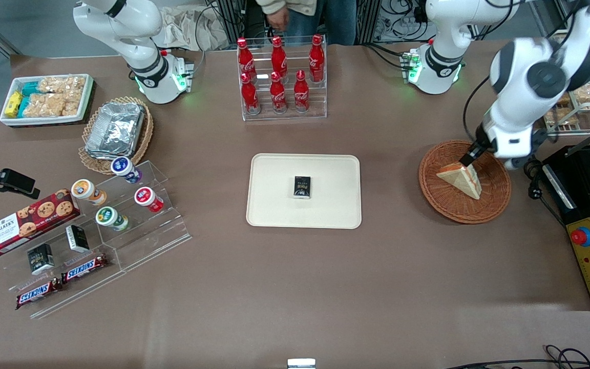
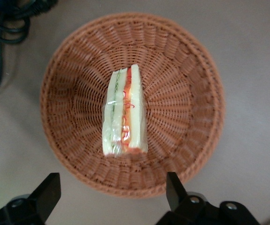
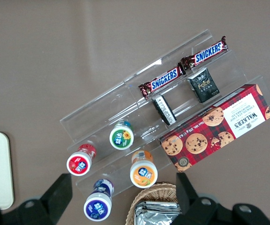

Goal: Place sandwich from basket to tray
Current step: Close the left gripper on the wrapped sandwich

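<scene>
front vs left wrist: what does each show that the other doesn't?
Front only: the tray with a small dark box on it, the cola bottles, and the arm reaching over the basket.
Left wrist only: the sandwich's layered edge, green and orange-red filling, and the claw open above the basket.
Both: the sandwich lying in the basket, not yet gripped.

Even overhead light, soft shadows; wrist views slightly soft, no glare
</scene>
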`<state>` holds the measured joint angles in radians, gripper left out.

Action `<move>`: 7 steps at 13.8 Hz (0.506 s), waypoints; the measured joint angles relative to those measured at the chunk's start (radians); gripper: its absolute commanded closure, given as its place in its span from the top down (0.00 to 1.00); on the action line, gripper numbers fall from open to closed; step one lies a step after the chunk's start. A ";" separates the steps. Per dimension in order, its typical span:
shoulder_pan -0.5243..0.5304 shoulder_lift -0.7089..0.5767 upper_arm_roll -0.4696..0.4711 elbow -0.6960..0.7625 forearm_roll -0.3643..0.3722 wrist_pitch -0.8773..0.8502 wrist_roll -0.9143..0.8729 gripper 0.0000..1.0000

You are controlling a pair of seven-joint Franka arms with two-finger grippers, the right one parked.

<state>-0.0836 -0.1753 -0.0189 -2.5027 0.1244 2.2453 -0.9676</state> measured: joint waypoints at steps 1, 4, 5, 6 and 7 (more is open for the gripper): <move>0.000 0.035 0.007 -0.036 0.005 0.075 -0.014 1.00; 0.000 0.123 0.049 -0.083 0.009 0.212 -0.021 1.00; 0.000 0.146 0.055 -0.083 0.010 0.237 -0.021 1.00; 0.000 0.166 0.062 -0.083 0.010 0.263 -0.021 1.00; 0.000 0.183 0.070 -0.083 0.010 0.286 -0.022 0.89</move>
<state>-0.0831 0.0081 0.0508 -2.5856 0.1341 2.5310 -0.9892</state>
